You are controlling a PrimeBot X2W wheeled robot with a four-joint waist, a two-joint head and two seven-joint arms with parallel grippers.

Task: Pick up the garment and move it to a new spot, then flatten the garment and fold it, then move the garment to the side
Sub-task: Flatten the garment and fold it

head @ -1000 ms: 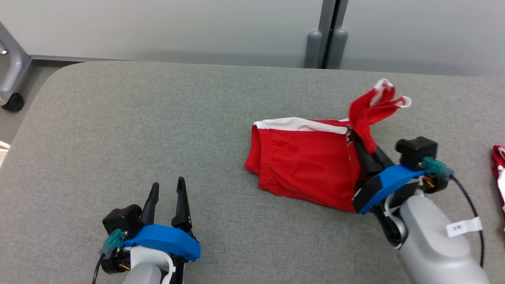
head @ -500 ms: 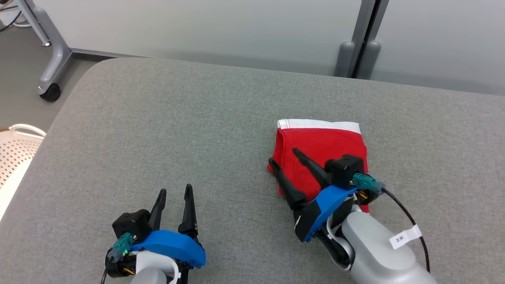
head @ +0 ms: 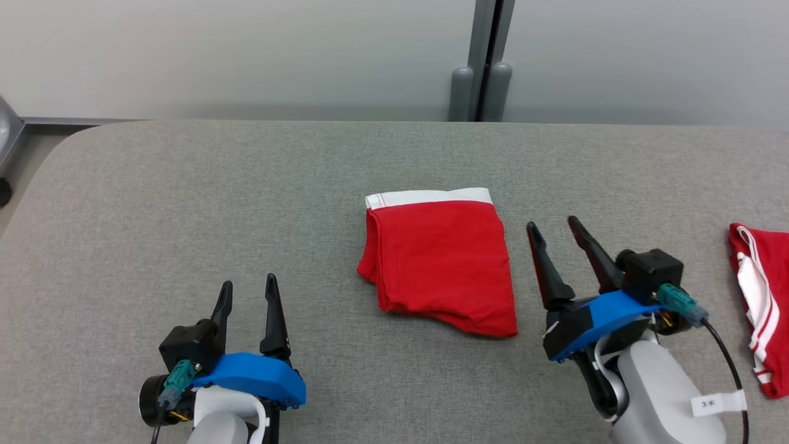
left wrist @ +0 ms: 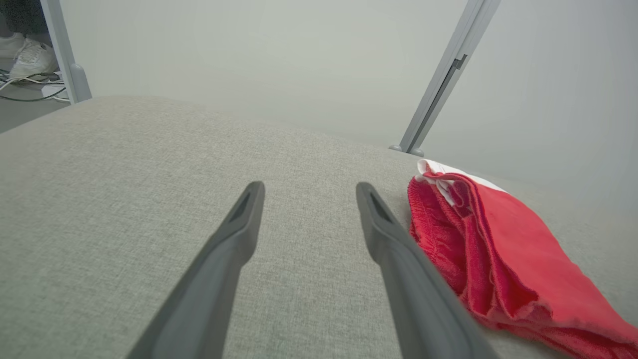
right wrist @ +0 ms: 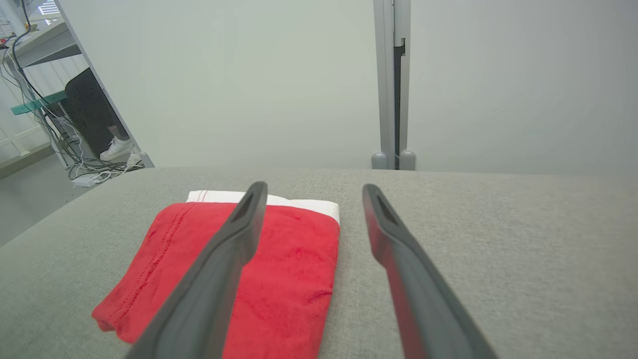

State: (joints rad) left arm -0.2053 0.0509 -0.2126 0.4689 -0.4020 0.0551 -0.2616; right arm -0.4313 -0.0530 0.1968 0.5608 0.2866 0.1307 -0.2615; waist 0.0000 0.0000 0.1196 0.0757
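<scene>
The garment is a red cloth with a white band along its far edge, lying folded flat in the middle of the grey table. In the left wrist view the garment lies to the right of the fingers, and in the right wrist view the garment lies low and left. My right gripper stands open just right of the fold, apart from it and holding nothing. Near the front left of the table my left gripper is open and empty, well clear of the cloth.
Another red and white cloth lies at the table's right edge. A grey partition post rises behind the table. A shoe and floor cables show beyond the table's left side.
My right gripper let go of the raised end of the garment, which now lies folded flat, and drew back to its right side, open. The left gripper stays open. The camera shifted.
</scene>
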